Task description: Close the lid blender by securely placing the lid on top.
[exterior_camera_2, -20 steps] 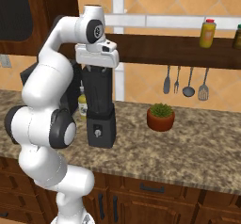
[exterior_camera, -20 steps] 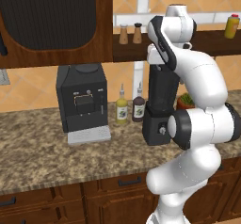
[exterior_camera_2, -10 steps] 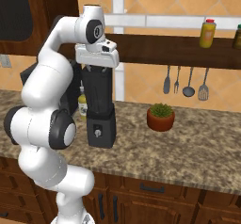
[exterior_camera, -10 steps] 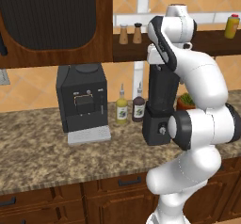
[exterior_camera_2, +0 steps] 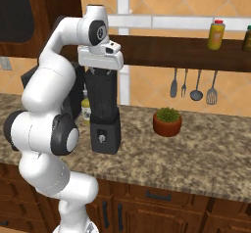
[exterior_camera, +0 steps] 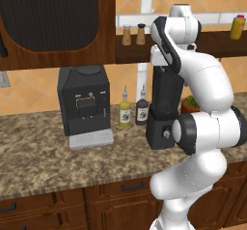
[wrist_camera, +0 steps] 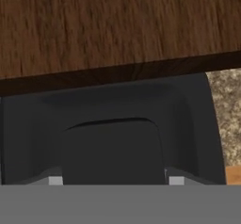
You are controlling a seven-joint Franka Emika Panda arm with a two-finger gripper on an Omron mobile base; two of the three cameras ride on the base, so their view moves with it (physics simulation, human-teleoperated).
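Observation:
The blender (exterior_camera: 159, 130) stands on the counter, a black boxy base with a silver knob and a dark jar above; it also shows from the other side (exterior_camera_2: 105, 129). From straight above I look down on the lid (wrist_camera: 188, 124), a black cap with a raised centre, lying flat over the jar top. My gripper (wrist_camera: 116, 181) is right on top of it, its two tips flanking the raised centre closely. Contact with the lid is too close to judge. In the base views the hand (exterior_camera_2: 100, 60) sits directly over the jar and hides the lid.
A wooden shelf (exterior_camera_2: 186, 51) runs just behind the hand at about its height, and its front edge is close. A black coffee machine (exterior_camera: 83, 103) and two bottles (exterior_camera: 125, 113) stand left of the blender. A potted plant (exterior_camera_2: 167, 121) stands to its right, with utensils (exterior_camera_2: 196, 85) hanging beyond.

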